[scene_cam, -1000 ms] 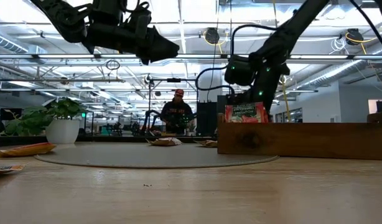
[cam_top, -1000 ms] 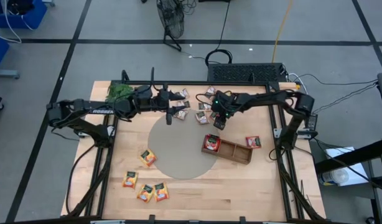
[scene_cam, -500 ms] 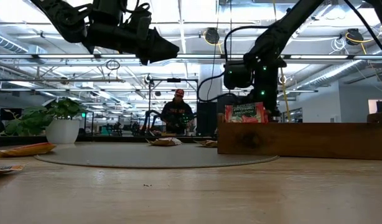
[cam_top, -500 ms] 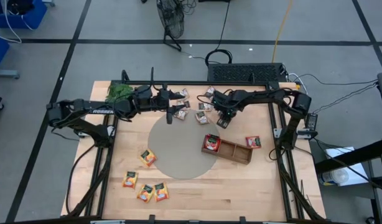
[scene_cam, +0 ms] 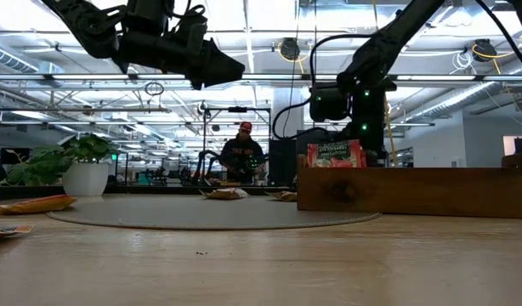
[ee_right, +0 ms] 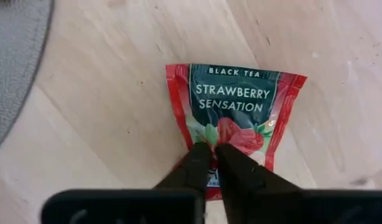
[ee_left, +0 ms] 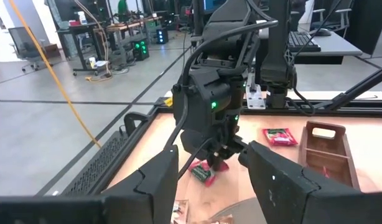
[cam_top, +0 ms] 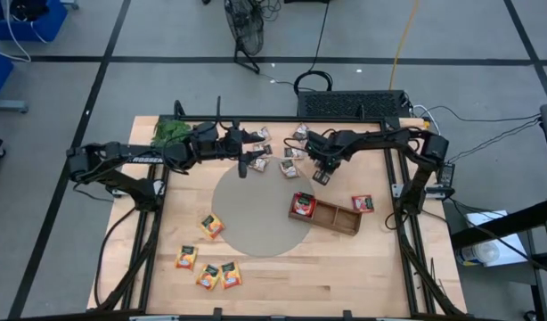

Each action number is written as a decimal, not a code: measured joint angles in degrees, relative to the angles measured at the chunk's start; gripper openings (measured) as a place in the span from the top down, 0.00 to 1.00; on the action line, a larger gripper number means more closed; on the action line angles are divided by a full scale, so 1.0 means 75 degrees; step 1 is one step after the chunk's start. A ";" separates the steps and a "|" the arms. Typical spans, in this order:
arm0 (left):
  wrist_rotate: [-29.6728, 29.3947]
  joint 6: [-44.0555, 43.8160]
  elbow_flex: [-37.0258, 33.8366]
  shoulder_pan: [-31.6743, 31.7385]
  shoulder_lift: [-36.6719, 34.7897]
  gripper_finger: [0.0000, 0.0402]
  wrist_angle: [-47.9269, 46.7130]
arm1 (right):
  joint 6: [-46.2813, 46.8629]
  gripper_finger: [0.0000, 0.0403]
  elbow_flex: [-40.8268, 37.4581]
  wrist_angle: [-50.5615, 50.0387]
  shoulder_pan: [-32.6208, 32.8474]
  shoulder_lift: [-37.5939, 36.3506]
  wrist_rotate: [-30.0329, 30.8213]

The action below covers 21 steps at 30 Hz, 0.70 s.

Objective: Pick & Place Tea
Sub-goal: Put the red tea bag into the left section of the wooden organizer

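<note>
Overhead, the right gripper (cam_top: 322, 176) was down near the table's (cam_top: 345, 267) far edge, and the left gripper (cam_top: 256, 159) hung beside a cluster of grey-white sachets (cam_top: 291, 153), with the wooden tray (cam_top: 338, 217) holding one red sachet (cam_top: 302, 204) at its end. Through the right wrist camera, the fingers (ee_right: 231, 163) were pinched shut on the edge of a red strawberry tea sachet (ee_right: 236, 118) lying flat on bare wood. From the left wrist camera, that arm's own fingers (ee_left: 275, 180) stood apart, holding nothing.
</note>
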 joint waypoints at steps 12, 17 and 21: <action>-0.0003 -0.0350 0.0003 -0.0001 0.0006 0.52 -0.0174 | 0.0249 1.00 -0.0059 0.0482 0.1362 -0.2402 0.1253; -0.0164 -0.1258 0.0003 -0.0025 0.0026 0.52 -0.0145 | 0.0130 1.00 -0.0518 0.1919 0.2522 -0.3633 0.2212; -0.0187 -0.2342 0.0023 -0.0186 0.0319 0.52 0.0305 | -0.0564 1.00 -0.0982 0.3589 0.3231 -0.4004 0.3310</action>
